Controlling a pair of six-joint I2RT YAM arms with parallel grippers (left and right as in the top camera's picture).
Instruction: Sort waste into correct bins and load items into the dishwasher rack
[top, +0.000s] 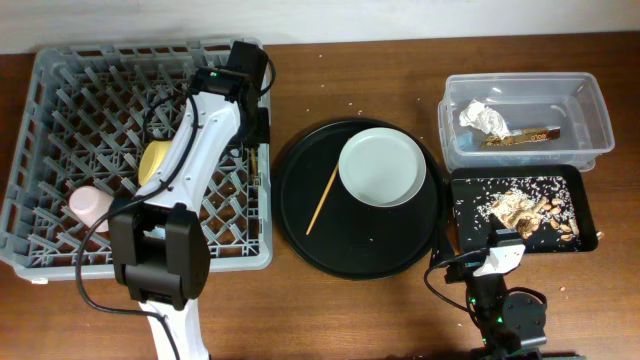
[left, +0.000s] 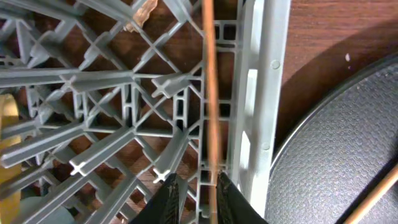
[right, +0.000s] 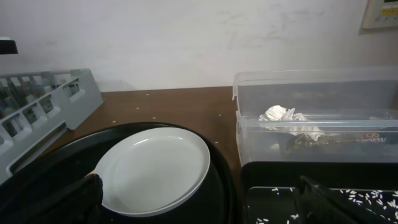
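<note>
- The dishwasher rack (top: 60, 90) fills the left of the bench (top: 350, 70). The white left arm reaches across it to its far right corner and hides much of the lattice.
- The left gripper (left: 197, 182) has its jaws narrow. The chopstick in the rack (left: 209, 93) runs straight down between the two dark fingers (left: 171, 199), just inside the rack's right wall. The contact point is cut off at the lower edge of the left wrist view, so I cannot tell whether the stick is pinched or lies loose.
- The yellow bowl (top: 152, 160) sits mid-rack, half covered by the arm. The pink cup (top: 88, 203) lies in the near left part of the rack.
- The round black tray (top: 300, 190) sits right of the rack. It carries the plate (top: 382, 167) on its far right side and the chopstick on the tray (top: 322, 200) left of the plate.
- The clear tub (top: 590, 110), far right, holds the napkin (top: 485, 117) and the wrapper strip (top: 530, 135), which is blurred through the tub wall in the right wrist view.
- The black tray (top: 465, 215), just nearer than the tub, holds the food scraps (top: 525, 208).
- The right gripper (right: 199, 183) has its jaws wide apart with nothing between them. It sits well above the table at the near edge, facing the plate, and only its fingertips (right: 90, 186) show.
</note>
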